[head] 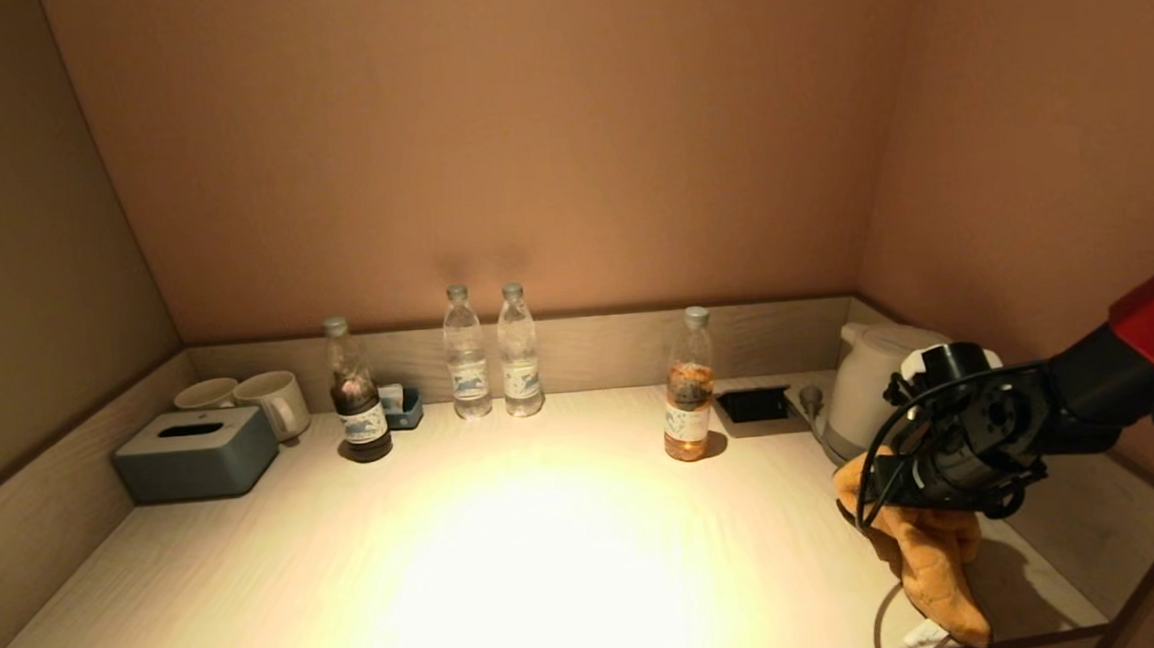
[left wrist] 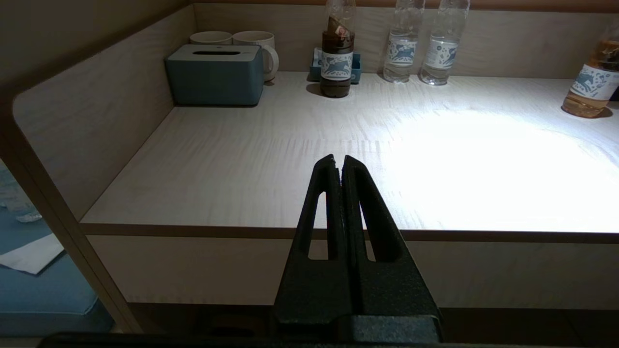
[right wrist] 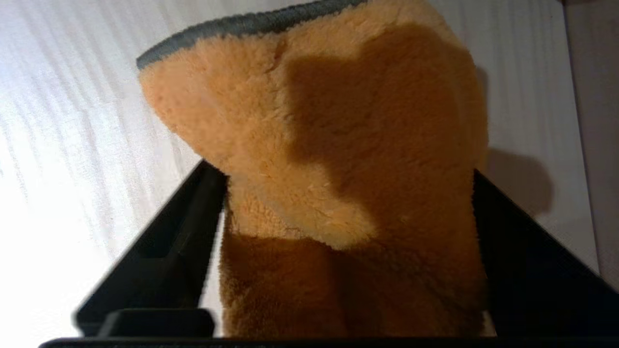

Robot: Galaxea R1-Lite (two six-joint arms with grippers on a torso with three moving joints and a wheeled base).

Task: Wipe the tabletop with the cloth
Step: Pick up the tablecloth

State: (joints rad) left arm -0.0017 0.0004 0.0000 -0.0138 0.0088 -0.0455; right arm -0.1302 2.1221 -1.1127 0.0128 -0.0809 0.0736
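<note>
The orange fluffy cloth [head: 927,553] hangs from my right gripper [head: 889,505] over the front right part of the light wooden tabletop [head: 511,548]. Its lower tip reaches down near the front edge; I cannot tell whether it touches. In the right wrist view the cloth [right wrist: 338,145] fills the space between the black fingers [right wrist: 184,232], and the right gripper [right wrist: 342,170] is shut on it. My left gripper [left wrist: 338,159] is shut and empty, parked higher than the tabletop in front of the table's front edge on the left side, out of the head view.
A white kettle [head: 876,386] stands just behind the right gripper, with a black socket plate [head: 754,405] beside it. A bottle of amber liquid [head: 688,387], two clear bottles [head: 492,354], a dark bottle [head: 356,403], a grey tissue box [head: 194,453] and two mugs [head: 241,395] line the back. Walls enclose three sides.
</note>
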